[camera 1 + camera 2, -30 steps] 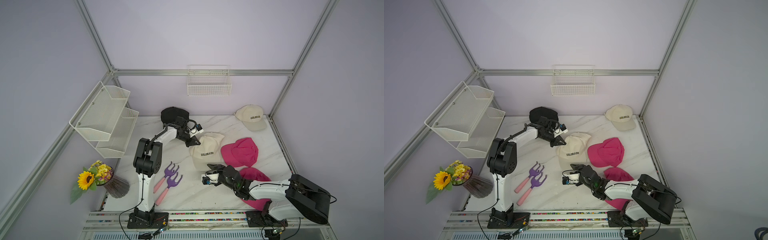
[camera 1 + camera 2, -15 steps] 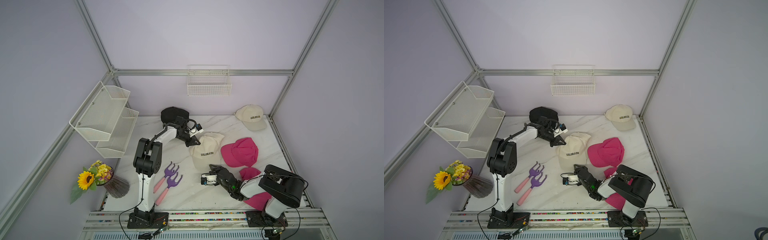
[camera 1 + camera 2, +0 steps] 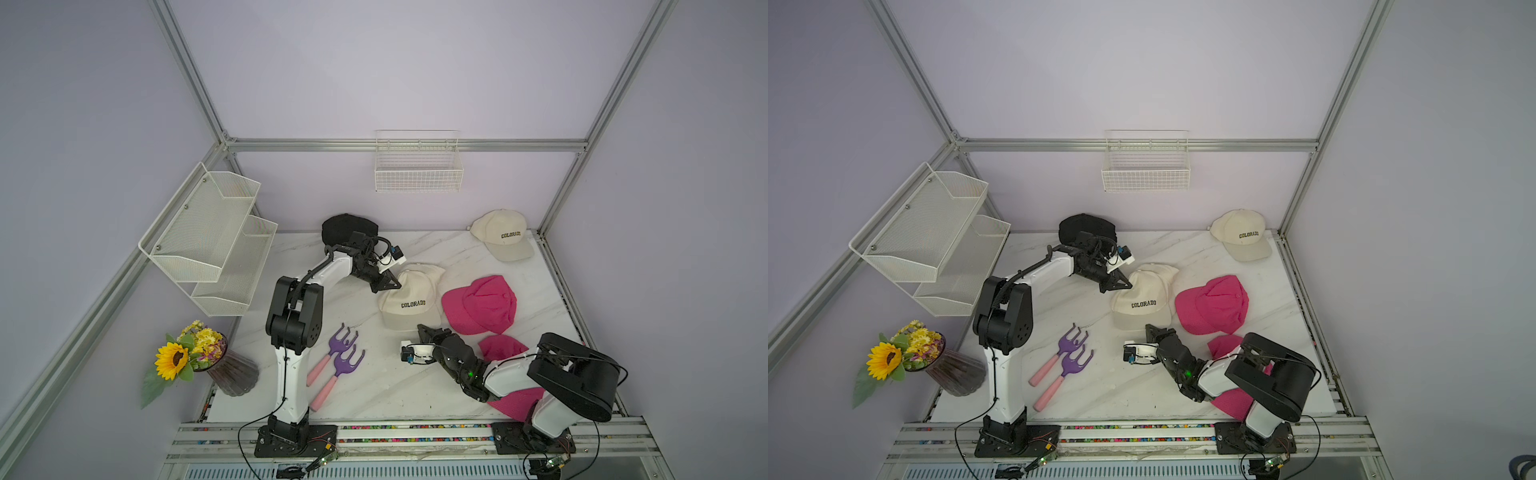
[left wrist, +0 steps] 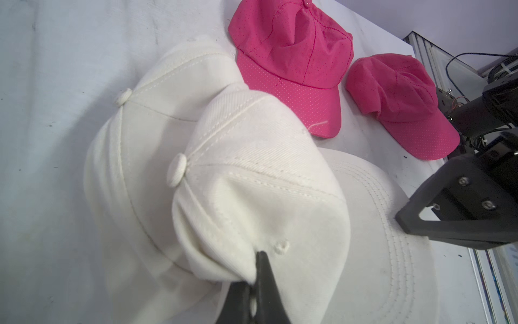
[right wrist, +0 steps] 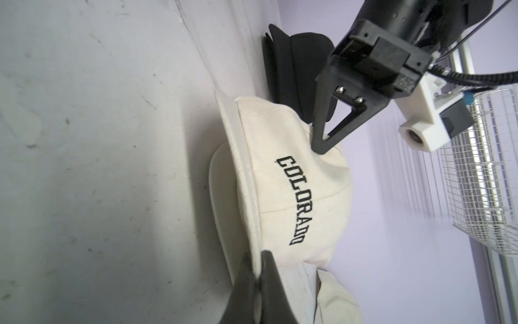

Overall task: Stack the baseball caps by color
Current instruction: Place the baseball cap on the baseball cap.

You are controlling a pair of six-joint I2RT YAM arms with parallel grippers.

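A cream "COLORADO" baseball cap (image 3: 411,301) lies on top of a second cream cap (image 3: 428,272) at mid-table. My left gripper (image 3: 390,286) is shut on a fold of the top cap's crown (image 4: 252,196); its fingertips (image 4: 262,269) pinch the fabric. My right gripper (image 3: 424,331) is shut on that cap's brim (image 5: 246,179) from the near side. A third cream cap (image 3: 503,235) sits at the back right. One pink cap (image 3: 482,305) lies right of the pair, and another pink cap (image 3: 498,347) lies partly under my right arm. Black caps (image 3: 347,226) are piled at the back wall.
Two purple hand rakes with pink handles (image 3: 338,363) lie near the left arm's base. A vase of flowers (image 3: 199,357) stands at the front left. A white mesh shelf (image 3: 212,241) hangs on the left wall and a wire basket (image 3: 417,166) on the back wall.
My right gripper has closed on the top cream cap's brim, and the right hand has moved slightly toward the back wall. The left gripper has kept its pinch on the crown.
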